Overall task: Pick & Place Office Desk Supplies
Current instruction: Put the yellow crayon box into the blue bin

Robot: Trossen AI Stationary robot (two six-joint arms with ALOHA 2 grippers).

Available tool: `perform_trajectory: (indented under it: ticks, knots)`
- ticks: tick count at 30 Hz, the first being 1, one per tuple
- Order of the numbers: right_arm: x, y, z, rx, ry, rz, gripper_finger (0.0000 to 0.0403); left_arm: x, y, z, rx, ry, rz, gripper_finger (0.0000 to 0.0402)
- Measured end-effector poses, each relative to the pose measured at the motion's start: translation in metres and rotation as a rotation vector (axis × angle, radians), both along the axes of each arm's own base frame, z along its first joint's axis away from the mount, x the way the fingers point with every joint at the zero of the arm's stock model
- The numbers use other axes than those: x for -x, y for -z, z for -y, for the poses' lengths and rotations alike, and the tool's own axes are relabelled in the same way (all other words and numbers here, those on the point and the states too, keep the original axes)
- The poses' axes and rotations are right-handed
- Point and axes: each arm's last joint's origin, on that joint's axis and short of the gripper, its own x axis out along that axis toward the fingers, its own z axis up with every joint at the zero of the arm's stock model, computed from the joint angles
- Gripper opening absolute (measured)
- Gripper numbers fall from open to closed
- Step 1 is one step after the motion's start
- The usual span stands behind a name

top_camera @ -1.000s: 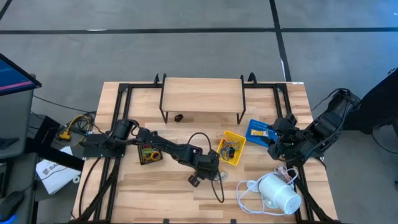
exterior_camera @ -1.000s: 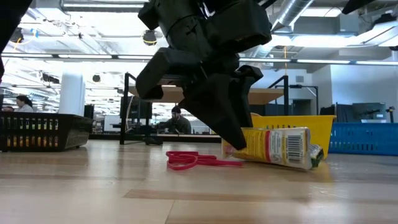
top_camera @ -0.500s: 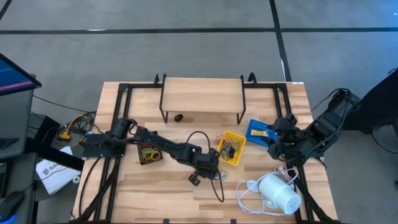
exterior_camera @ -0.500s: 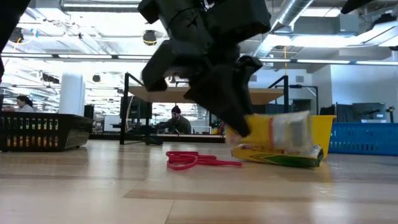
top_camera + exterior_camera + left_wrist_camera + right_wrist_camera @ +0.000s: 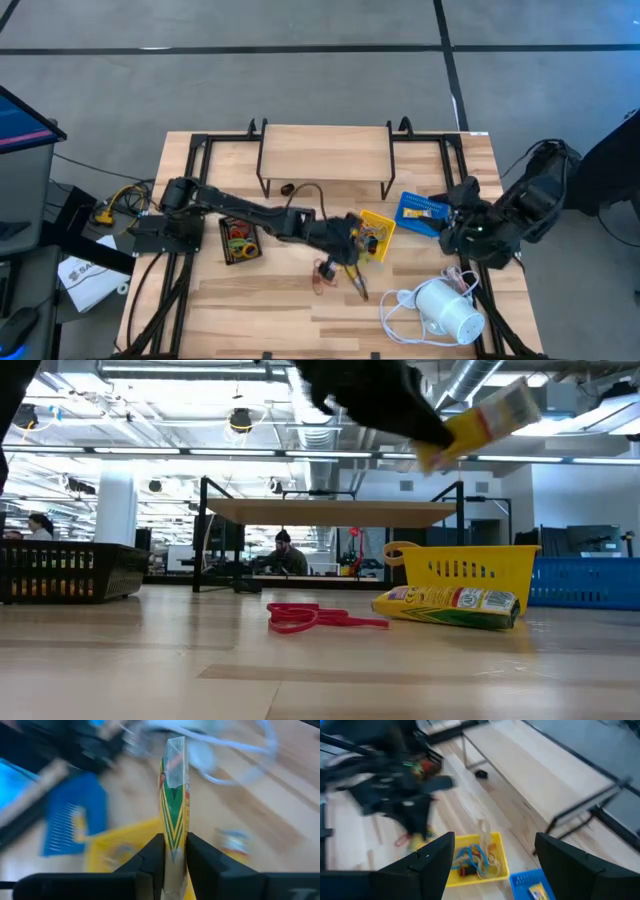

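Wood tabletop (image 5: 150, 670) under bright ceiling lights; left fingers (image 5: 170, 857) clamp a yellow packet (image 5: 174, 795); right fingers (image 5: 490, 860) spread empty.

surface (image 5: 300, 320): light wooden top with a black frame along both sides.
shelf (image 5: 325, 152): wooden riser on black legs at the far middle; a small dark object (image 5: 287, 188) lies just in front of it.
left arm (image 5: 250, 212): reaches from the left edge across to the middle.
left end effector (image 5: 352, 243): just beside the yellow tray (image 5: 379, 226), over the surface; it grips a yellow packet.
black tray (image 5: 239, 240): under the left arm, coloured rubber-band loops inside.
red loop (image 5: 324, 276): lies on the surface in front of the left end effector.
blue tray (image 5: 418, 213): just right of the yellow tray.
right end effector (image 5: 447, 236): near the blue tray's right end.
white device (image 5: 449, 310): front right, with a white cord looping to its left.
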Motion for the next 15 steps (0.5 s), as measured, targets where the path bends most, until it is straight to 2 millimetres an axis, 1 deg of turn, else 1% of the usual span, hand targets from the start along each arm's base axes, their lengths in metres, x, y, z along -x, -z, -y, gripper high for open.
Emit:
perform_trajectory:
  ticks: [3, 7, 9, 11, 15]
  knots:
    - [0.006, -0.009, -0.004, -0.001, -0.039, 0.043, 0.0274, -0.011, -0.011, -0.027, 0.020, -0.047, 0.129, 0.0067]
    - [0.012, -0.013, -0.009, -0.016, -0.073, 0.081, 0.0274, -0.018, -0.022, -0.073, 0.093, -0.086, 0.243, 0.0068]
    - [0.014, -0.013, -0.011, -0.009, -0.088, 0.091, 0.0274, -0.020, -0.028, -0.092, 0.133, -0.101, 0.312, 0.0068]
    - [0.015, -0.013, -0.012, -0.003, -0.098, 0.099, 0.0274, -0.021, -0.034, -0.105, 0.171, -0.093, 0.372, 0.0067]
    - [0.015, -0.011, -0.012, 0.033, -0.099, 0.072, 0.0274, -0.024, -0.039, -0.115, 0.183, -0.086, 0.462, 0.0066]
